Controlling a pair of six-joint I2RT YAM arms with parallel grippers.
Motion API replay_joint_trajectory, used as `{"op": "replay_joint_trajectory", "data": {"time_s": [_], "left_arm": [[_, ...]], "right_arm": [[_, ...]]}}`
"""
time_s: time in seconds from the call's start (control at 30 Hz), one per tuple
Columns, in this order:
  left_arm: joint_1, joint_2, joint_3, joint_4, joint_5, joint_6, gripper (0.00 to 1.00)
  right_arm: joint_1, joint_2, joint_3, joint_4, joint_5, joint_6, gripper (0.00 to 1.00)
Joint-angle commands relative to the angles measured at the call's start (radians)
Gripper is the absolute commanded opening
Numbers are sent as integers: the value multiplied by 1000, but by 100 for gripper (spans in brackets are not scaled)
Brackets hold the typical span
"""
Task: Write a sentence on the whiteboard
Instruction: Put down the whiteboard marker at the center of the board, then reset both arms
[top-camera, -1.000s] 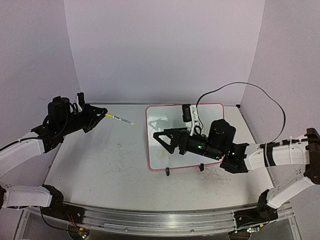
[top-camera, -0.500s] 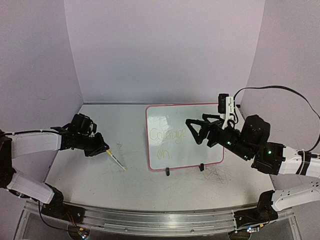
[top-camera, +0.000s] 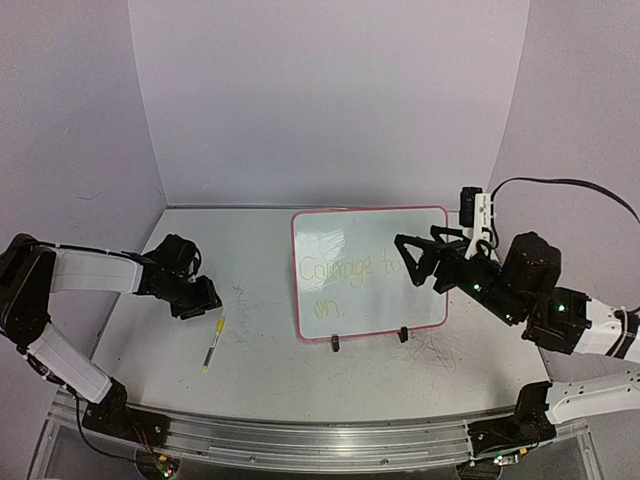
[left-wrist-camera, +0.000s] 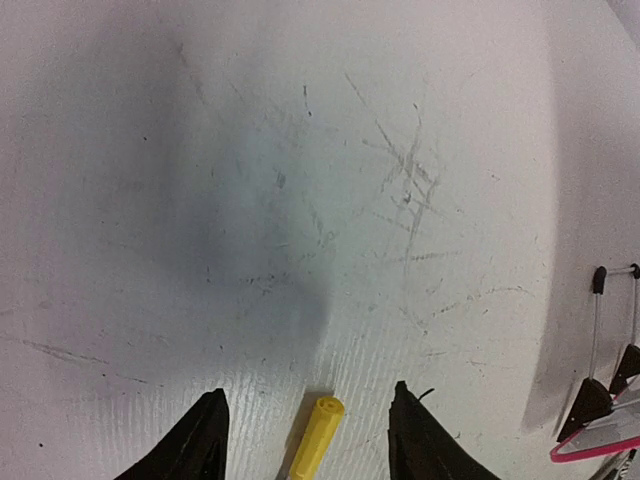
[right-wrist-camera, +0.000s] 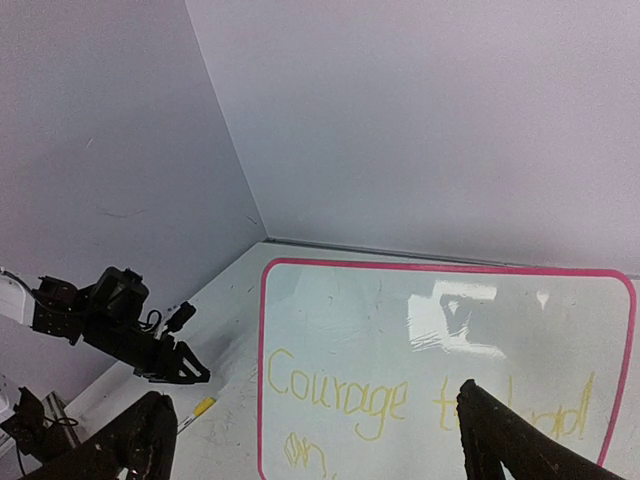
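- A white table (top-camera: 260, 360), scuffed with grey scratches, sits inside pale lilac walls (top-camera: 330, 100). A metal rail (top-camera: 300, 440) runs along its near edge.
- The left gripper (top-camera: 207, 301) is low over the left part of the table with its two black fingers (left-wrist-camera: 205, 440) apart and gripping nothing.
- A yellow marker (top-camera: 212, 343) lies flat on the table just in front of that gripper. In the left wrist view its yellow end (left-wrist-camera: 318, 445) shows between the fingers, with a gap on each side.
- Behind the gripper, the left arm (top-camera: 95, 270) stretches low across the table toward the left wall.
- The right gripper (top-camera: 412, 258) hangs above the right part of the whiteboard (top-camera: 370, 235). Its jaws are spread wide and empty.
- In the right wrist view its fingers (right-wrist-camera: 140, 445) frame the board from above, and the right one covers part of the writing.
- The right arm (top-camera: 560, 315) reaches in from the right side, and a black cable (top-camera: 560, 185) loops over it.
- The whiteboard has a pink rim and rounded corners. It rests right of the table's middle on two small black feet (top-camera: 335, 345) at its near edge. I cannot tell whether it lies flat or leans.
- The sentence (top-camera: 335, 270) is in pale yellow strokes. It reads "Courage to" and further words hidden by the right gripper, with "on." on the line below.
- The marker and the board are well apart.
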Motion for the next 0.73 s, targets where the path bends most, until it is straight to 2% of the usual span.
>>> {"op": "replay_joint_trajectory", "data": {"time_s": [0.0,0.2,0.33,0.4,0.53,0.7], "left_arm": [[4,-94,50,-29,-100,36,62],[3,-286,209,-113,-70,109,74],[3,-425,352,-116,-19,165,93],[2,-472,427,-116,-15,190,98],[3,-527,534,-115,-17,236,99],[3,-575,582,-113,-39,269,99]], "right_arm": [[1,-30,71,-108,174,-35,98],[3,-71,205,-291,375,-78,98],[1,-101,293,-333,431,-108,98],[1,-122,324,-337,446,-125,98],[2,-147,388,-336,463,-149,98],[1,-141,410,-334,467,-158,98]]}}
